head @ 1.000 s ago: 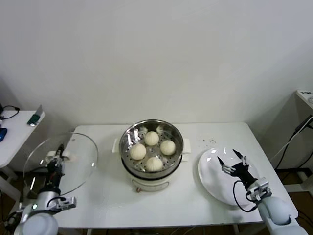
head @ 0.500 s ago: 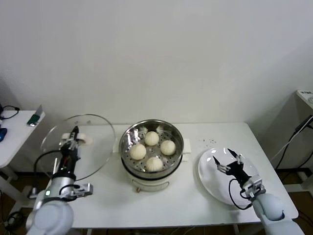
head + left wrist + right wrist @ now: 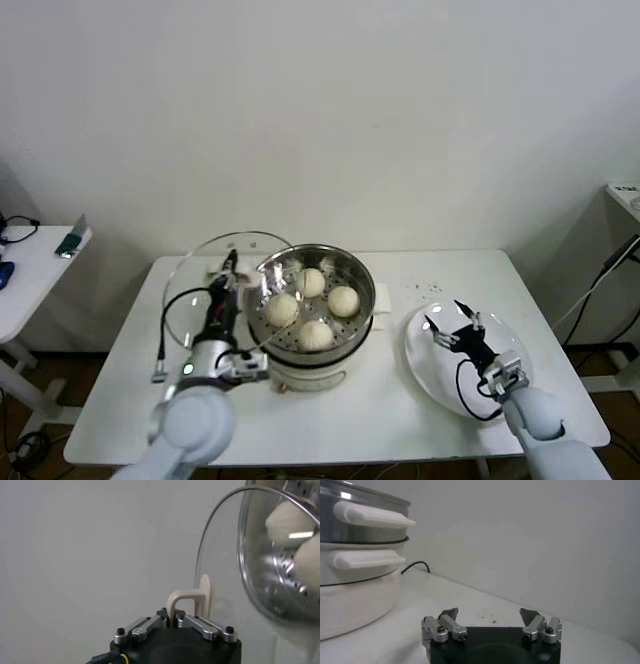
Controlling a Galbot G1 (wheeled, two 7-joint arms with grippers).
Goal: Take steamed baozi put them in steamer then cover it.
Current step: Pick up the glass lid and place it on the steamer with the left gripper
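Left gripper (image 3: 228, 270), closed on the cream handle (image 3: 192, 599), is carrying the rigid, breakable glass lid (image 3: 205, 285) just left of the steamer (image 3: 310, 300) holding four soft baozi (image 3: 312, 307); right gripper (image 3: 452, 328) is hovering open over the plate (image 3: 430, 365)

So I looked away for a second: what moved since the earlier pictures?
The left gripper, shut on the round glass lid by its cream handle, carried it rightwards to the shiny steel steamer. The open right gripper shifted slightly over the flat white plate. Four cream-white baozi stayed put.
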